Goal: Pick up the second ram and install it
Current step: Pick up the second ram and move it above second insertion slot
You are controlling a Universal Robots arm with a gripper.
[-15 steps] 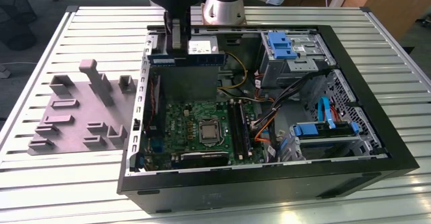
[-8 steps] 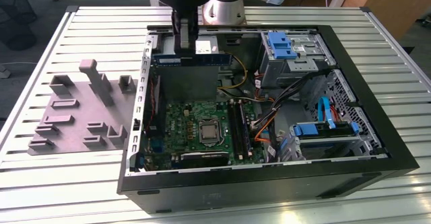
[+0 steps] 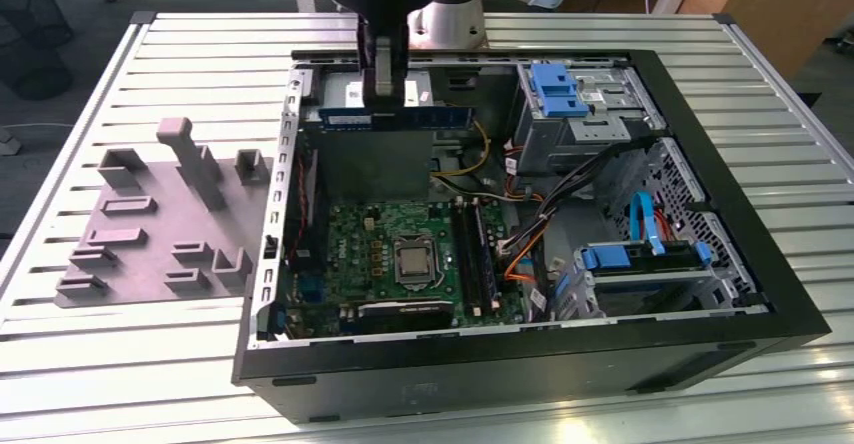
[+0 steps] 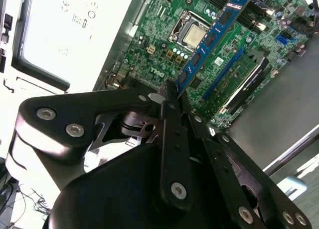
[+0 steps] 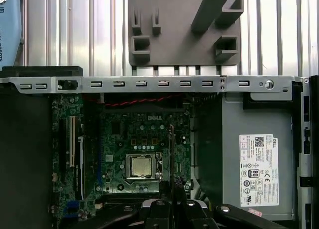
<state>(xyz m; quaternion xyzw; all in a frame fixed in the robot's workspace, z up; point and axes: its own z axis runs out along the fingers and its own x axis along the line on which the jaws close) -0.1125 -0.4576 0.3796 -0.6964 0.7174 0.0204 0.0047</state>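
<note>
Blue-green second ram (image 3: 427,117) pinched off-centre in end effector (image 3: 384,92), held level over open case (image 3: 534,374), toward bench (image 3: 200,54) edge beside arm base. Risk: off-centre grip may let stick tilt and miss motherboard (image 3: 367,234) slot; orange cables (image 3: 527,244) could snag. Wrist points straight down.

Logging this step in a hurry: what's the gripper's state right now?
Gripper: closed, holding the second ram by one end.

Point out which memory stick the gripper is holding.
The blue stick, clamped in the gripper and held in the air above the motherboard. The green stick is seated in a slot on the board.
</note>
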